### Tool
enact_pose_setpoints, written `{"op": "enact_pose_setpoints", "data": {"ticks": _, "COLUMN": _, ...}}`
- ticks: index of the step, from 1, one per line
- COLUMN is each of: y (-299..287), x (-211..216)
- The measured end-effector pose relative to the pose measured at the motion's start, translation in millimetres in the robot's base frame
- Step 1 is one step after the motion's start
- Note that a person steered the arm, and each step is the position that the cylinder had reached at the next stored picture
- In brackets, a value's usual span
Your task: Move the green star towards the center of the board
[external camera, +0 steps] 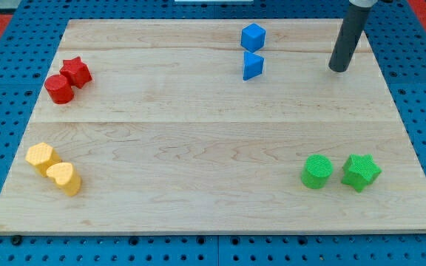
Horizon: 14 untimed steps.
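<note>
The green star (362, 171) lies near the board's bottom right corner, with a green cylinder (316, 171) just to its left, close but apart. My tip (339, 69) rests on the wooden board (198, 148) near the top right, far above the green star and to the right of the blue blocks. It touches no block.
A blue cube-like block (253, 36) and a blue triangular block (252, 66) sit at top centre-right. A red star (75, 72) and a red cylinder (59, 89) are at the upper left. Two yellow blocks (41, 157) (64, 178) lie at the bottom left.
</note>
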State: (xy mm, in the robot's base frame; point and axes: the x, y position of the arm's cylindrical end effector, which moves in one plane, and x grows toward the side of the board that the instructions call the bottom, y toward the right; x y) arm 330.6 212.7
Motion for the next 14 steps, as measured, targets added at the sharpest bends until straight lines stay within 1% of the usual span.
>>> {"op": "enact_pose_setpoints", "data": {"ticks": 2, "y": 32, "x": 43}}
{"op": "enact_pose_setpoints", "data": {"ticks": 3, "y": 34, "x": 70}}
{"op": "enact_pose_setpoints", "data": {"ticks": 4, "y": 44, "x": 123}}
{"op": "enact_pose_setpoints", "data": {"ticks": 5, "y": 52, "x": 188}}
{"op": "enact_pose_setpoints", "data": {"ticks": 6, "y": 46, "x": 219}}
{"op": "enact_pose_setpoints", "data": {"ticks": 7, "y": -7, "x": 217}}
{"op": "enact_pose_setpoints", "data": {"ticks": 8, "y": -73, "x": 212}}
{"op": "enact_pose_setpoints", "data": {"ticks": 9, "y": -84, "x": 212}}
{"op": "enact_pose_setpoints", "data": {"ticks": 10, "y": -124, "x": 199}}
{"op": "enact_pose_setpoints", "data": {"ticks": 11, "y": -134, "x": 190}}
{"op": "enact_pose_setpoints", "data": {"ticks": 12, "y": -129, "x": 227}}
{"op": "enact_pose_setpoints", "data": {"ticks": 13, "y": -193, "x": 238}}
{"op": "enact_pose_setpoints", "data": {"ticks": 14, "y": -197, "x": 188}}
